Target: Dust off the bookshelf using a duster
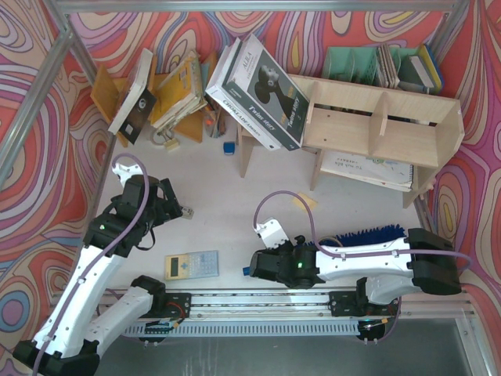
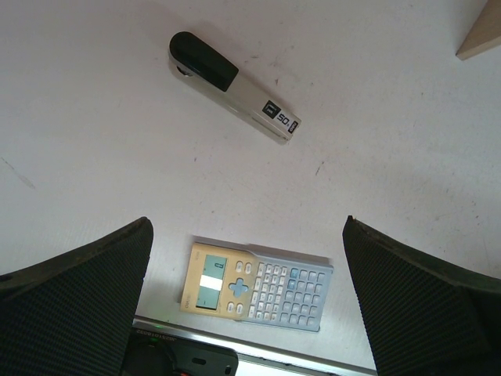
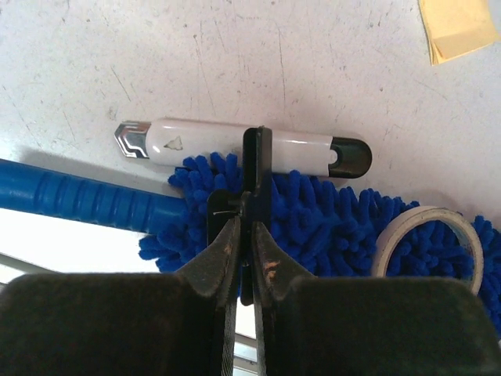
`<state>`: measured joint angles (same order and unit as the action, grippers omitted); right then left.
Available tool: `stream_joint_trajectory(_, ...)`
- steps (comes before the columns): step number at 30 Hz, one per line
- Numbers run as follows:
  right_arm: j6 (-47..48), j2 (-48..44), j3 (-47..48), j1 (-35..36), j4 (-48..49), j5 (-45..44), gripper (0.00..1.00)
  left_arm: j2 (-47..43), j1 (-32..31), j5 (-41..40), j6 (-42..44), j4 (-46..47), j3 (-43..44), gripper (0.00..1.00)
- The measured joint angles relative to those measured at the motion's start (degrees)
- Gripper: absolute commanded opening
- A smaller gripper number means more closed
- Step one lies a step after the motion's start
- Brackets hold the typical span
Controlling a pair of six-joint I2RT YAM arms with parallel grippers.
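Note:
The plywood bookshelf [image 1: 383, 117] stands at the back right, with papers on its lower tier. The fluffy blue duster [image 1: 374, 233] lies on the table at the front right, mostly under my right arm. In the right wrist view its head [image 3: 329, 219] and ribbed blue handle [image 3: 78, 200] lie just below the fingers. My right gripper [image 1: 254, 266] [image 3: 252, 223] is shut on a thin black flat piece [image 3: 257, 168] standing on edge over the duster's head. My left gripper [image 1: 174, 205] [image 2: 246, 223] is open and empty, above the table at the left.
A white-and-black utility knife [image 3: 243, 145], a tape roll [image 3: 427, 239] and a yellow note [image 3: 458, 27] lie by the duster. A calculator [image 1: 192, 265] [image 2: 257, 286] and a stapler [image 2: 235, 86] lie under the left gripper. Boxes [image 1: 262, 82], a teal organizer [image 1: 352, 63] and a book rack [image 1: 109, 90] line the back.

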<state>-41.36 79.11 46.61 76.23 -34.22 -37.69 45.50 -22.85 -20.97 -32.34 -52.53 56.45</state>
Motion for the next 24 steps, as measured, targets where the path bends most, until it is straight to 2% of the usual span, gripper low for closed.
stream_joint_trajectory(12,0.0,1.42,3.34,0.0,-0.61,-2.54,0.11,-0.15,0.0,0.09,0.0,0.09,-0.11,0.98)
stream_joint_trajectory(24,4.59,8.13,10.82,-0.02,4.24,-4.72,0.11,-0.24,0.02,0.37,0.0,0.17,-0.11,0.98)
